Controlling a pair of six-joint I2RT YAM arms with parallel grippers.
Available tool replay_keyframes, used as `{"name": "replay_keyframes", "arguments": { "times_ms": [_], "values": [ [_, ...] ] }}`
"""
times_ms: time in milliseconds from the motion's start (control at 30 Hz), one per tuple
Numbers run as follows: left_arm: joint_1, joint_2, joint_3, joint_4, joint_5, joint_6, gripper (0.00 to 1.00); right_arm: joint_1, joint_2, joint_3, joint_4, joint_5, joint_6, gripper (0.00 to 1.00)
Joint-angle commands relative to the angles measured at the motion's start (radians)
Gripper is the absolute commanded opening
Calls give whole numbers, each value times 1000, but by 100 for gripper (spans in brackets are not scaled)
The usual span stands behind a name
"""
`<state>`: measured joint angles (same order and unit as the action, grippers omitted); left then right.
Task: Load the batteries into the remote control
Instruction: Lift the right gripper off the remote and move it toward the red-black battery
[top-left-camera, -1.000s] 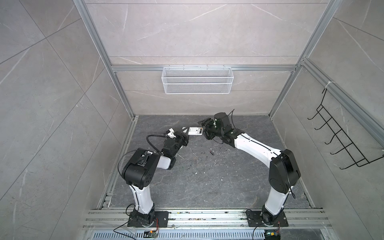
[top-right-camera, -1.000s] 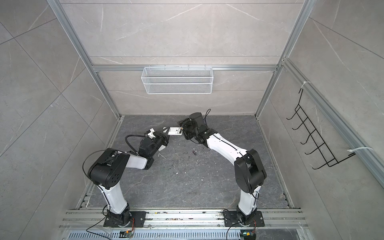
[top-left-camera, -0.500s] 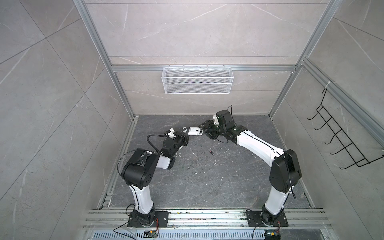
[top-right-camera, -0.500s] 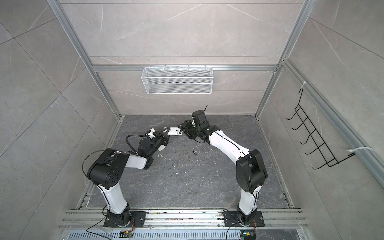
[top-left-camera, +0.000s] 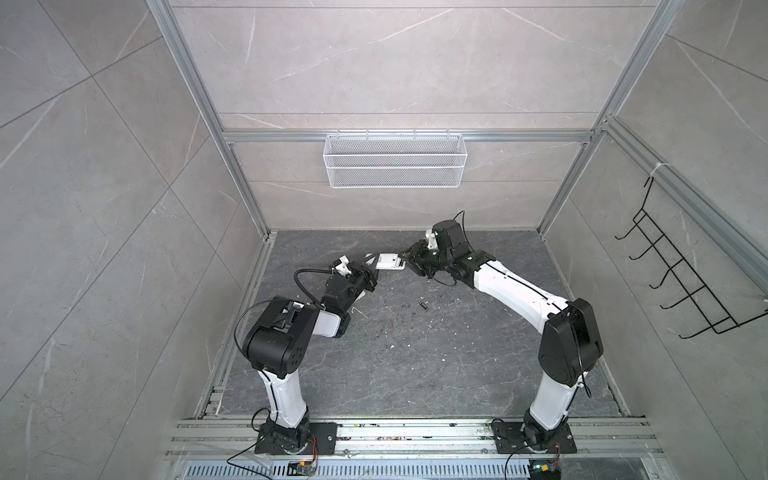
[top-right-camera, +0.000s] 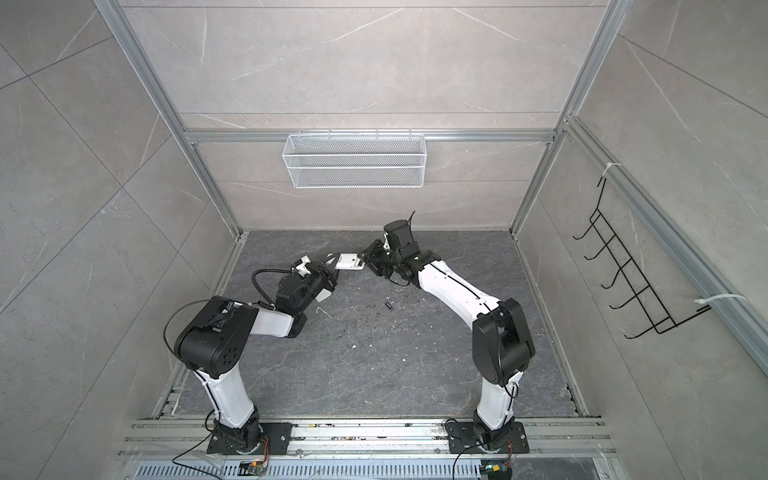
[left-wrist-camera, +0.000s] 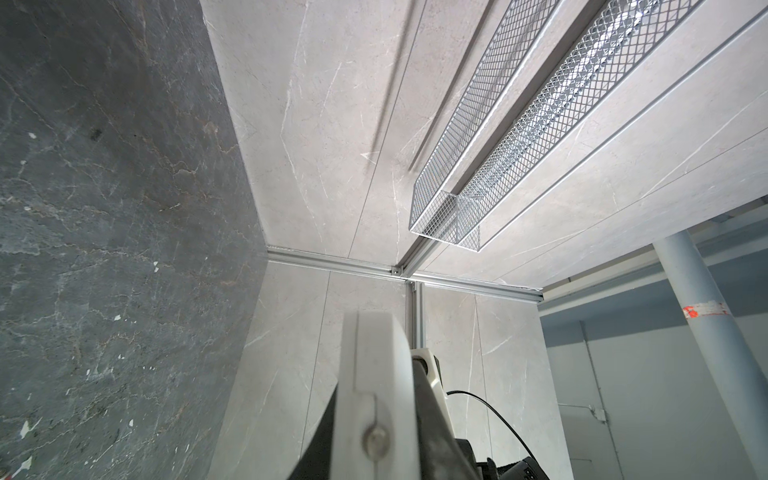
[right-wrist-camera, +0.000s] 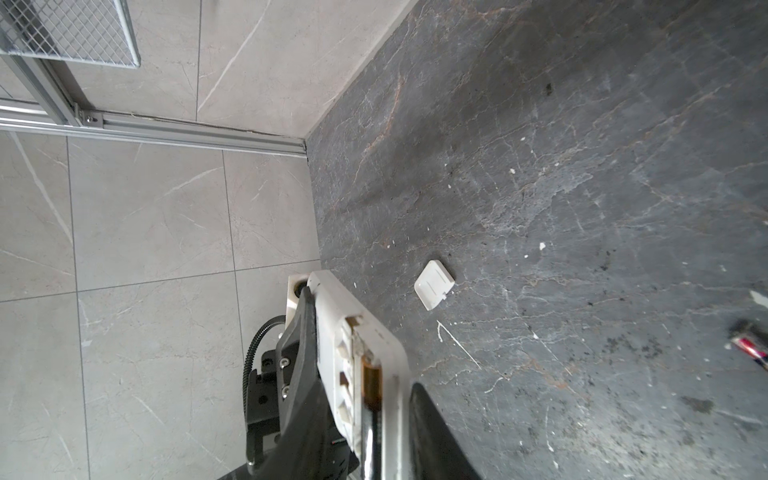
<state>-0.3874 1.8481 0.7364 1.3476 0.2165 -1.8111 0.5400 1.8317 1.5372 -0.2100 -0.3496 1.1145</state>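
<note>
left hand (top-left-camera: 370, 272) stays clenched on the remote (top-left-camera: 388, 262), held above the counter (top-left-camera: 415, 374). right hand (top-left-camera: 409, 258) has narrowed around its open end, grip unclear. one battery (right-wrist-camera: 371, 386) lies inside, likely being seated. second battery (top-left-camera: 423, 306) waits on the counter.

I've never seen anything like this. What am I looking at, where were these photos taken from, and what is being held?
This is a robot with a left arm and a right arm, bolted to a rail, each ending in a two-fingered hand. Both top views look down on the whole stall; the other two pictures come from cameras on the wrists. The left hand is clamped on one end of a white remote control. The right hand straddles the other end, where the right wrist view shows a battery in the open bay; whether that hand grips, I cannot tell. On the dark floor lie a second battery and a small white cover.
</note>
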Motion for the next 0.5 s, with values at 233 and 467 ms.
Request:
{"name": "replay_keyframes", "arguments": {
  "times_ms": [233, 467],
  "values": [
    [-2, -36, 36, 66, 12, -4, 0, -8, 31, -10, 3, -8, 21, 12],
    [0, -37, 28, 66, 7, -1, 0, -9, 27, -13, 1, -11, 18, 23]
  ]
}}
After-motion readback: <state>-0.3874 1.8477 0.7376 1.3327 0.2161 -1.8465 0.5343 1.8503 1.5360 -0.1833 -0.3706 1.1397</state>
